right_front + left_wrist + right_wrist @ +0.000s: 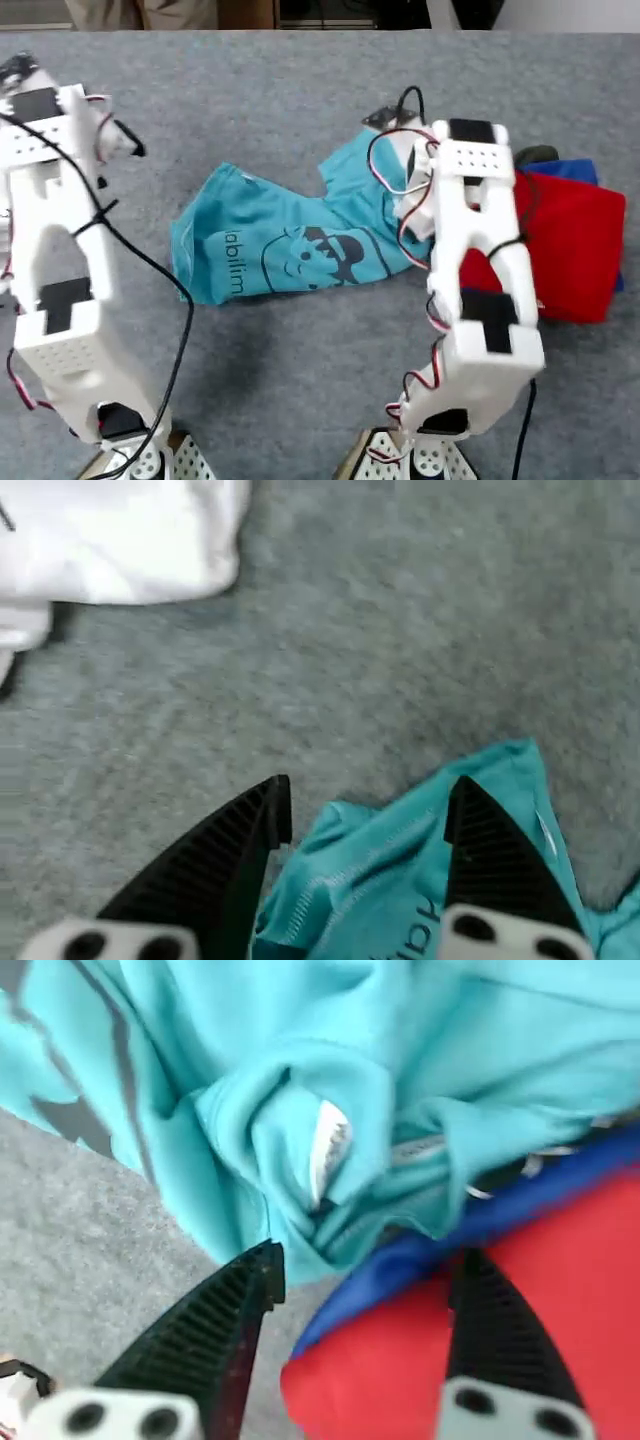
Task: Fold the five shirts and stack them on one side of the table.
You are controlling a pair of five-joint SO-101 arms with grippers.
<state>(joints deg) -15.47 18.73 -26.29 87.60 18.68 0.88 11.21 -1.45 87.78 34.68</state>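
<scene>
Crumpled teal cotton shirt [280,250] lies unfolded. Left gripper [372,792] jaws apart, shirt hem between tips, likely poised for pinch. Right gripper [370,1260] jaws apart, collar bunch just ahead; folded red shirt [400,1380] atop blue shirt [570,168] between tips, probably finished stack.

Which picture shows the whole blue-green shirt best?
The high view: the teal shirt lies there nearly whole, face print up, one end behind the right arm. The left wrist view gives a crumpled edge; the right wrist view, its bunched collar and white tag.
</scene>
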